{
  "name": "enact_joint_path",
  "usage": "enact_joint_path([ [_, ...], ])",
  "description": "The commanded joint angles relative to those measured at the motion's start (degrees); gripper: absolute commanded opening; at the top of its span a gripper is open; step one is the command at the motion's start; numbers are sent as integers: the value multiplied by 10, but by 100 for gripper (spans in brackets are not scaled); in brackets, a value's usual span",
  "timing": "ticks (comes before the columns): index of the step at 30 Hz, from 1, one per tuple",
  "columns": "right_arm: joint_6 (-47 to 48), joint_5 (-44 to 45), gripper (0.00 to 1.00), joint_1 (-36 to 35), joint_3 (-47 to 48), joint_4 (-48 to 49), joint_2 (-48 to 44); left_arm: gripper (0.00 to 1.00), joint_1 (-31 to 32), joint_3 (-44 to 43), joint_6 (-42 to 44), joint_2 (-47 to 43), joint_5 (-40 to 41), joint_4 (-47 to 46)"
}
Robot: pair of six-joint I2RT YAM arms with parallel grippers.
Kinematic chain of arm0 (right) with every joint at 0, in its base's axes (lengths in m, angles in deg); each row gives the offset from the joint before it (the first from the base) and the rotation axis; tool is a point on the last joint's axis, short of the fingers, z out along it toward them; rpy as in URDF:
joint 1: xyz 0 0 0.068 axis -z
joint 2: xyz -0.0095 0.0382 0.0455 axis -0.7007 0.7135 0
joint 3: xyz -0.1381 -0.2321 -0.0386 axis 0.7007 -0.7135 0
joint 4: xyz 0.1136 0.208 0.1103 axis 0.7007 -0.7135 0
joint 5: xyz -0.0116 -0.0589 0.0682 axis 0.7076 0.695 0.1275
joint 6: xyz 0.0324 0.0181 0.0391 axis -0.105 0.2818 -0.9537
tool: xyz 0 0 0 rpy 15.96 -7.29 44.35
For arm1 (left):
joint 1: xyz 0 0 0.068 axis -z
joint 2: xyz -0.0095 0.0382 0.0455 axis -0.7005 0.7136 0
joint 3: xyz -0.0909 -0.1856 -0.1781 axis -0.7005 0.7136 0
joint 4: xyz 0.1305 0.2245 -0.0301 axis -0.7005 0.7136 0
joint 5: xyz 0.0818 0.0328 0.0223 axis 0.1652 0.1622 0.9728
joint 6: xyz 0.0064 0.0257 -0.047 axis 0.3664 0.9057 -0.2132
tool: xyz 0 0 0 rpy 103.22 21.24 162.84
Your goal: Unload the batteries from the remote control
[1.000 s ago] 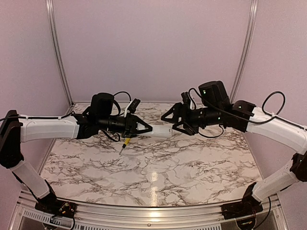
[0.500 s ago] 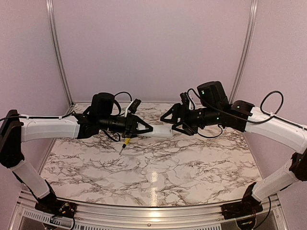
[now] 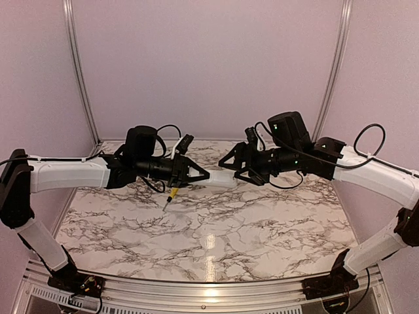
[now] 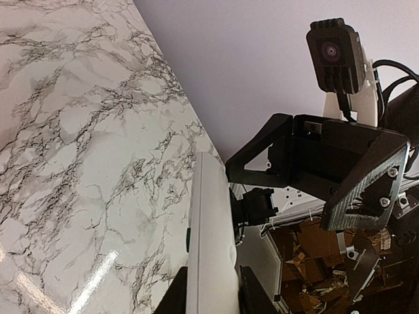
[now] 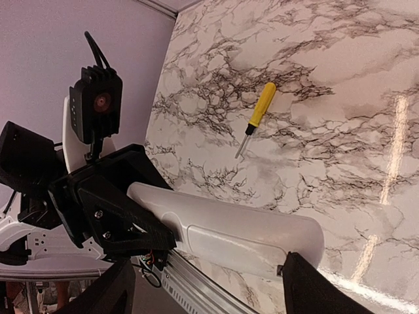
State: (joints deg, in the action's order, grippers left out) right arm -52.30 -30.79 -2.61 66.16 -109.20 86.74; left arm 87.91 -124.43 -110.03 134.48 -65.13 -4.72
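- The remote control [image 3: 221,178] hangs in the air over the far half of the worktop [image 3: 262,222], between your two arms. No batteries show, and an outlined panel [image 5: 239,243] on its face looks shut.
- Expect it to be light, stiff and slick, since smooth rounded plastic can twist in a pinch. Take it across the narrow sides near one end and leave the panel bare.
- Its long axis runs about 9 to 3 o'clock in the top view, with the free end toward 3.
- Your left claw [image 3: 201,175] is clenched on the 9 o'clock end.
- Your right claw [image 3: 228,170] is spread wide about the 3 o'clock end, one finger just beside it. I judge it grips nothing.
- A screwdriver [image 3: 171,194] lies on the worktop at 7 o'clock from the remote.
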Motion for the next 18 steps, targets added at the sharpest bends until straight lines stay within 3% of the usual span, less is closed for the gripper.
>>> enact_joint_path([
  [1, 7, 5, 76, -6, 8, -1, 1, 0, -3, -23, 7, 9, -14, -23],
  [18, 7, 2, 76, -5, -1, -3, -1, 0, -6, -22, -2, 13, -17, -34],
])
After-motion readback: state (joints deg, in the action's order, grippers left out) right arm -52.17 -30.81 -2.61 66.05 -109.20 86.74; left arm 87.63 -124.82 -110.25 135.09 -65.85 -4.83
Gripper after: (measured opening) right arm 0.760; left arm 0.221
